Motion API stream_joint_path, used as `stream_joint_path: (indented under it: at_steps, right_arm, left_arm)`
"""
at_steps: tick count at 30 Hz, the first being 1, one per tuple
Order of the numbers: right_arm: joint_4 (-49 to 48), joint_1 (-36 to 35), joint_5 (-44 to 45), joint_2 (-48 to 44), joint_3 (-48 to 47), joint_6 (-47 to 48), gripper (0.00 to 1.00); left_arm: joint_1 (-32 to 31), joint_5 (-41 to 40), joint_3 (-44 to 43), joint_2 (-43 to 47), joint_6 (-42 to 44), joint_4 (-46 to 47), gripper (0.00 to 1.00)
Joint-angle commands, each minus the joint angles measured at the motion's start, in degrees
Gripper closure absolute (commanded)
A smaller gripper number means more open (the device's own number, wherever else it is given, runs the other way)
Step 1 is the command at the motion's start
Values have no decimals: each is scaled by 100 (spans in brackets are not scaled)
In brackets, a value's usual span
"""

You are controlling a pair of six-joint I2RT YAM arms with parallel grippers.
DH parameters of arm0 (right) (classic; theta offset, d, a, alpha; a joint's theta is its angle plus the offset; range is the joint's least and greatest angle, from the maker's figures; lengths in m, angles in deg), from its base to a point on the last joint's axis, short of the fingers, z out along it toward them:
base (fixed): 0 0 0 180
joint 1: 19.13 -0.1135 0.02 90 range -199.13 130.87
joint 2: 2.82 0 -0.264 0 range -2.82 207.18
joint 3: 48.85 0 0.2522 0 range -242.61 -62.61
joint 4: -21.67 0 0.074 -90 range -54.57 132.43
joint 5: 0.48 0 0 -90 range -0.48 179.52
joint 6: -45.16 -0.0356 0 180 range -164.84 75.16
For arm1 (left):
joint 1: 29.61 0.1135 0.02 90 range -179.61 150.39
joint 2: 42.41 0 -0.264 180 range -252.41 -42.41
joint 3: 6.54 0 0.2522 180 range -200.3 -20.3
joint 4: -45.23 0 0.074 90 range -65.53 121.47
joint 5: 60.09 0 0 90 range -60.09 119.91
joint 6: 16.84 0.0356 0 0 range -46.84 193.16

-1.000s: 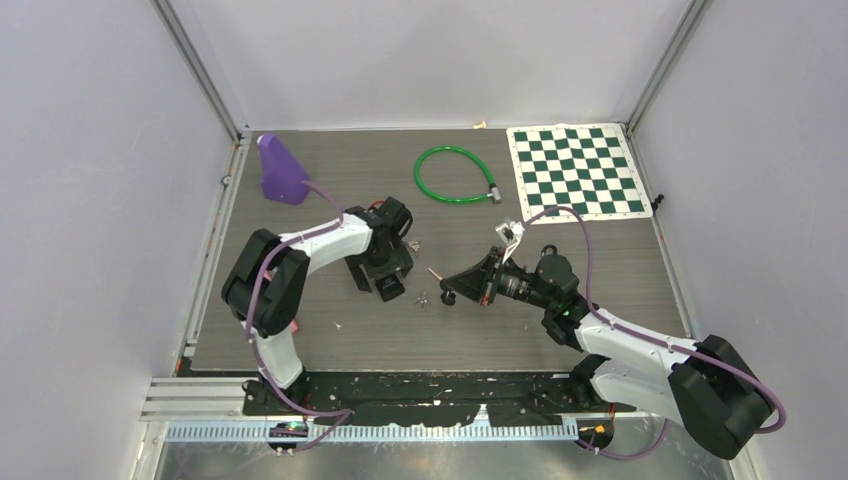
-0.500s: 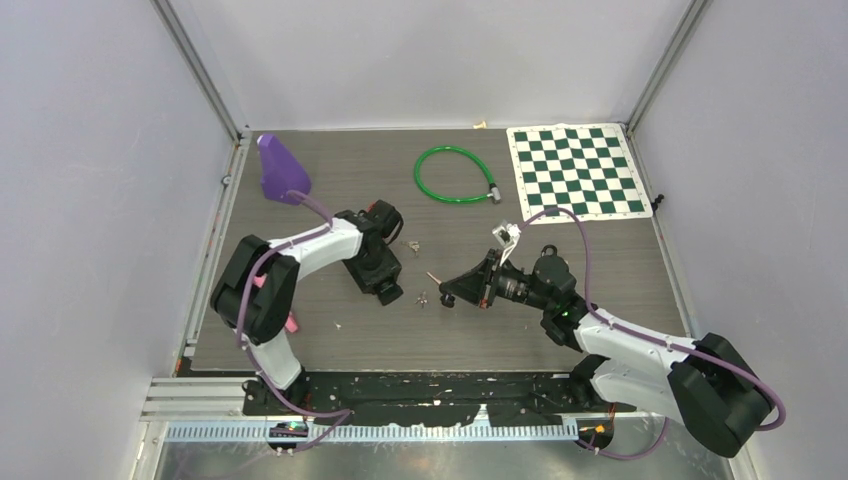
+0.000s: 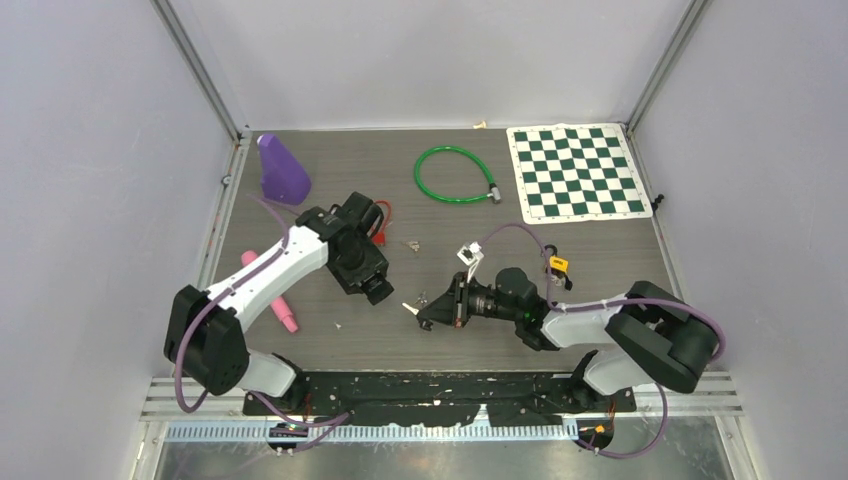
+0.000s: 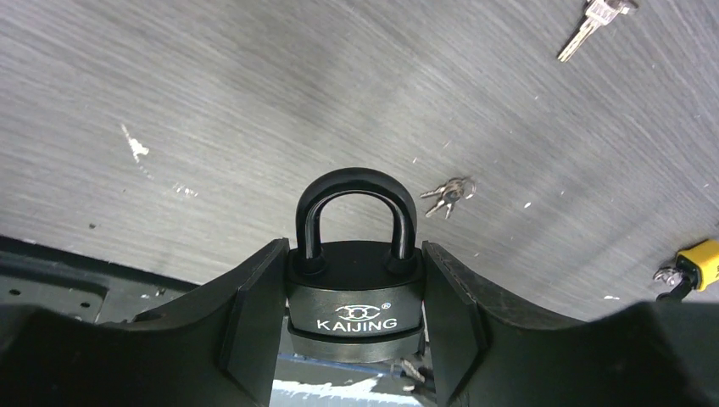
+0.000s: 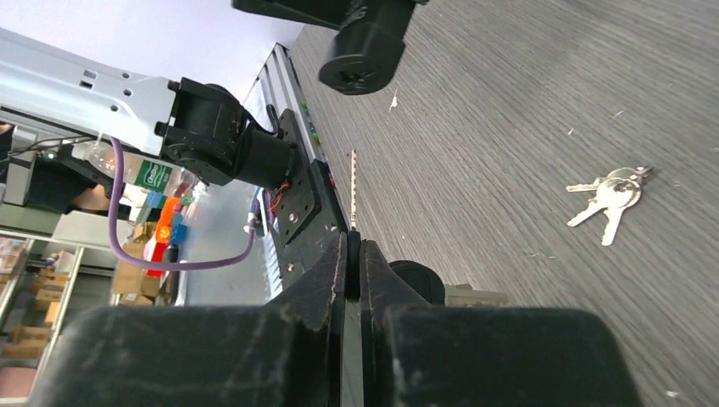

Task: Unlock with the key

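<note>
I hold the padlock (image 4: 354, 315) clamped in the left gripper (image 4: 352, 254) and the key (image 3: 408, 308) pinched in the right gripper (image 3: 428, 318) near it, by the front edge of the tabletop (image 3: 640, 250); inserting and turning remain.

The left gripper (image 3: 374, 287) is seen angled down over the grey table (image 3: 640, 250), pointed toward the right gripper (image 3: 428, 318), at whose closed tip a small key (image 3: 409, 308) is held. A bunch of keys (image 3: 422, 297) is seen lying just beside both tips. A green cable lock (image 3: 455, 176), a chequered mat (image 3: 577, 170) and a purple block (image 3: 282, 170) are set near the far edge.
</note>
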Motion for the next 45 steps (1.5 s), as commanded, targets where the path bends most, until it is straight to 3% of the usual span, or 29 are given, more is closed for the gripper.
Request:
stream_joint_path:
  at_steps: [1, 16, 45]
  right_arm:
    - [-1215, -137, 311, 407, -295, -471, 95]
    - [-1387, -411, 259, 1316, -1095, -771, 95]
    - [-1090, -776, 636, 1025, -905, -462, 95]
  left_arm:
    - [17, 151, -214, 442, -162, -392, 77]
    - [19, 419, -32, 856, -333, -183, 79]
    - [61, 92, -157, 813, -400, -168, 80]
